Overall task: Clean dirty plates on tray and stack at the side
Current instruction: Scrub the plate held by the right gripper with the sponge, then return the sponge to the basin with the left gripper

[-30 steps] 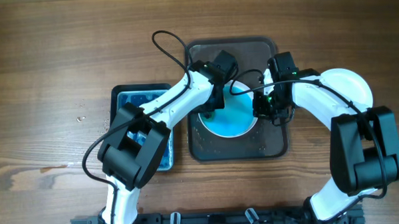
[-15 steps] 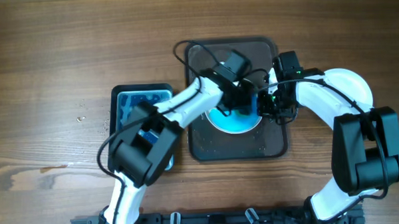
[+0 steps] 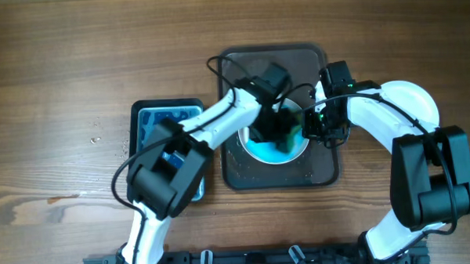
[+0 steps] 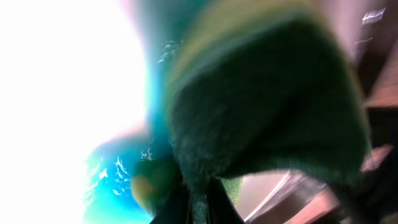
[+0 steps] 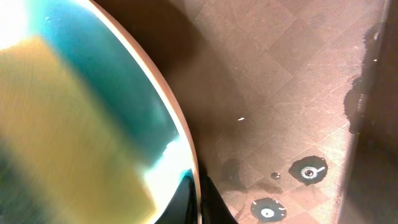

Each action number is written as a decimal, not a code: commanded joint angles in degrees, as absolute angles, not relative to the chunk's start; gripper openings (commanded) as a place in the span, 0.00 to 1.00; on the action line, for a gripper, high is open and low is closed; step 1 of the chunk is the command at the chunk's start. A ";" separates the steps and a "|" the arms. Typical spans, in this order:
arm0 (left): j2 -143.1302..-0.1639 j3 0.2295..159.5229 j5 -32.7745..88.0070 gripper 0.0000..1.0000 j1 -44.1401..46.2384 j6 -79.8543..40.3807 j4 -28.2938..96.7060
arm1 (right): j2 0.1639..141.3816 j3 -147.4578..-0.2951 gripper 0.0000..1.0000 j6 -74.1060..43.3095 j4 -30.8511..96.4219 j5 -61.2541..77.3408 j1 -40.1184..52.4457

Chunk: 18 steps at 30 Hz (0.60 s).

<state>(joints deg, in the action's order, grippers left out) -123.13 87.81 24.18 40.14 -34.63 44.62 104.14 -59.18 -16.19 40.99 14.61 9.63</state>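
Observation:
A blue plate (image 3: 261, 149) lies on the dark brown tray (image 3: 277, 174) at the table's middle. My left gripper (image 3: 278, 129) is shut on a green and yellow sponge (image 3: 288, 130) and presses it on the plate's right half. In the left wrist view the sponge (image 4: 261, 106) fills the frame over the wet blue plate (image 4: 118, 180). My right gripper (image 3: 309, 126) is shut on the plate's right rim. In the right wrist view its fingers (image 5: 198, 202) pinch the rim (image 5: 177, 124), with the yellow sponge (image 5: 68, 137) blurred on the plate.
A black basin (image 3: 140, 112) with blue water stands left of the tray. A white plate (image 3: 420, 102) lies on the table right of the tray, under my right arm. The tray floor (image 5: 280, 93) is wet with droplets.
My left gripper has swept the sponge from the plate's left side across to its right half. The right gripper has kept its hold on the rim.

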 commanded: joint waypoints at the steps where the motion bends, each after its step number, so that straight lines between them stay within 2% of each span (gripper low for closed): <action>1: -118.91 86.00 12.56 0.04 35.09 -31.68 52.62 | 106.00 -57.60 0.04 -14.55 41.01 10.68 9.80; 12: -97.51 86.00 8.97 0.04 23.18 -30.22 60.64 | 106.00 -57.60 0.04 -14.59 40.27 10.68 9.80; 18: -94.59 85.30 -0.14 0.04 17.87 -30.44 71.13 | 106.02 -57.60 0.04 -15.05 36.77 10.68 9.78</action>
